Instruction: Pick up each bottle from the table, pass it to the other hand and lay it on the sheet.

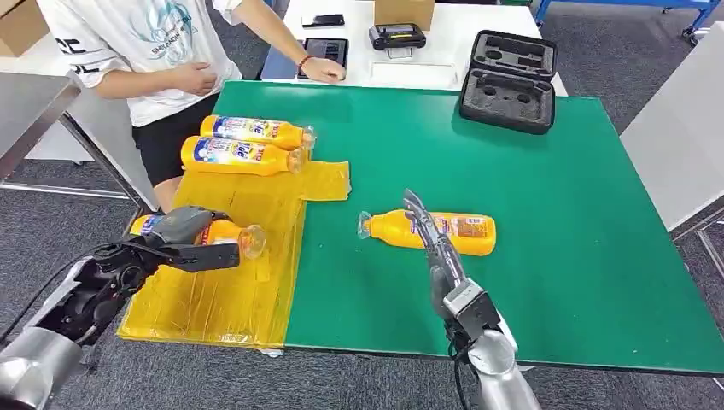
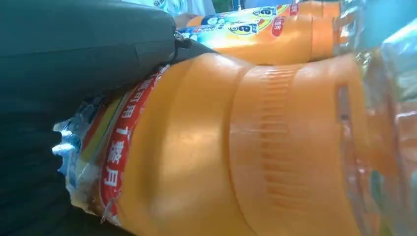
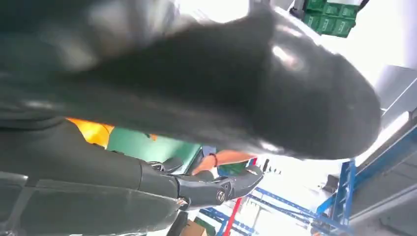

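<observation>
My left hand (image 1: 183, 239) grips a bottle (image 1: 224, 233) over the yellow sheet (image 1: 230, 299). My right hand (image 1: 431, 239), fingers straight and empty, hovers at another bottle (image 1: 461, 233) on the bench (image 1: 529, 171).

Head view bright, even overhead light, soft faint shadows on bench (image 1: 529, 171), pretty sharp. Left wrist view way too close, bottle (image 2: 246, 147) soft, motion-smeared toward edge. Right wrist view blurry: robot hand (image 3: 221, 88) out of focus, background blown out white.
</observation>
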